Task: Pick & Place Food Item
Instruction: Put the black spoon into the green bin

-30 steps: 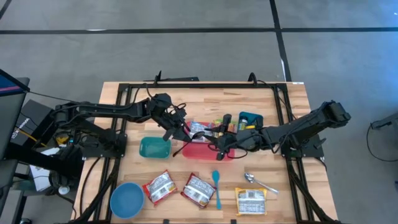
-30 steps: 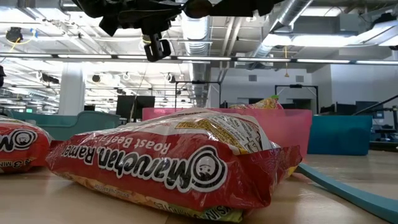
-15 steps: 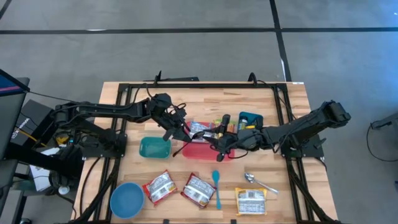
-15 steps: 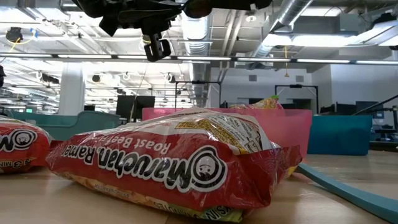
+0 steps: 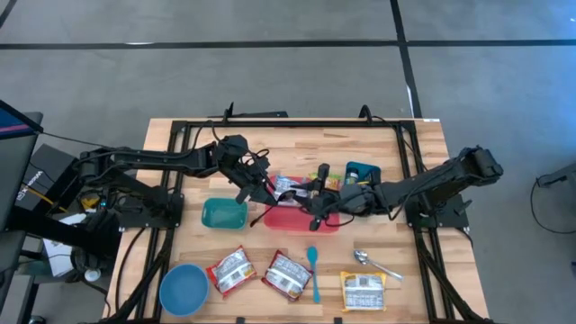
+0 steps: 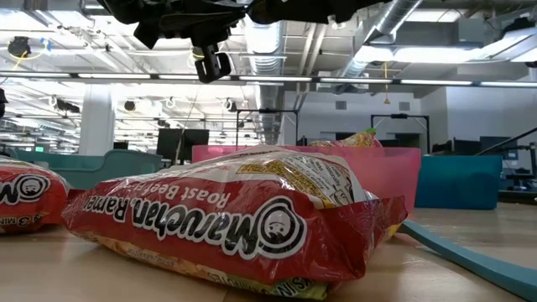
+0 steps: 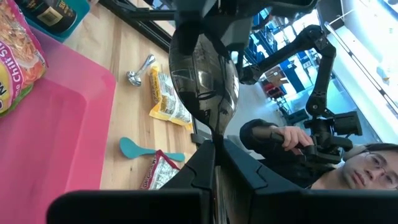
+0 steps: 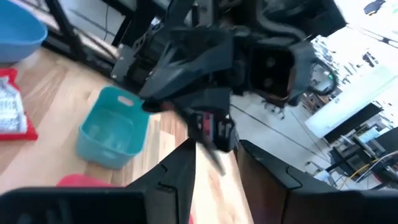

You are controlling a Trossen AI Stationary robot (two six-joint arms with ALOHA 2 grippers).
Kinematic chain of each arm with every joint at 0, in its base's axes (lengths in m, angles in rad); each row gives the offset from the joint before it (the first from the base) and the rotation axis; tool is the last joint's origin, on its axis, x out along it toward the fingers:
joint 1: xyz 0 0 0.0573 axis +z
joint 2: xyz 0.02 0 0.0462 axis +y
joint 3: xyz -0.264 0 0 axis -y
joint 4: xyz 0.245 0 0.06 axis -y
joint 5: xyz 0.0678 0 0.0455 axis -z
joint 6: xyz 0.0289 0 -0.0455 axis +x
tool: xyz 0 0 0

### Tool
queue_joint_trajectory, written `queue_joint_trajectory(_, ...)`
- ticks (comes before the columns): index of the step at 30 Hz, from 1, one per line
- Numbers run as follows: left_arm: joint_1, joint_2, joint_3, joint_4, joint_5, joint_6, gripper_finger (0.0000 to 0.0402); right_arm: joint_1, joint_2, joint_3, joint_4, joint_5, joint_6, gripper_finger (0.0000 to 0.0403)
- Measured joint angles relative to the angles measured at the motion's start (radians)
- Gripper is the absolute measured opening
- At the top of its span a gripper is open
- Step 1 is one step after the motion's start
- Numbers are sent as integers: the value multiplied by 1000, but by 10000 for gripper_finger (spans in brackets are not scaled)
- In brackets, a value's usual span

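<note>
Metal spoon (image 5: 286, 186) up over the pink bin (image 5: 290, 221), pinched by the handle in the left gripper (image 5: 268, 191). Claw pressed tight on it, with the shiny spoon (image 7: 204, 74) rising straight out from between the two dark fingers in the left wrist view. Same grip seen from the right wrist camera, a scrap of red and white showing at the fingertips.

Right gripper (image 5: 315, 209) reaching in from the other side, high over the middle of the pink bin and close to the left one. Fingers (image 8: 177, 180) spread partway, bare wood showing through the gap, nothing caught between them.

Inside the pink bin, an orange noodle packet (image 7: 18, 56) lying against one end. Teal bin (image 5: 223, 213) just beside the pink one on the left arm's side. Dark blue tub (image 5: 364, 171) near the far right corner of the pink bin.

Along the near edge of the table (image 5: 414, 144): blue bowl (image 5: 183, 290), two red ramen packets (image 5: 231, 270) (image 5: 288, 275), teal spoon (image 5: 313, 270), another metal spoon (image 5: 376, 265), yellow packet (image 5: 363, 291). One red ramen packet filling the low view.

Beyond the table, a person's hand (image 7: 292, 137).
</note>
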Motion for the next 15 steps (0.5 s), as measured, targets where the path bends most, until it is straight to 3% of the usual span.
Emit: queue_joint_trajectory(15, -1, 0, 0, -3, 1, 0, 8, 16, 0, 1, -4, 0, 1, 54)
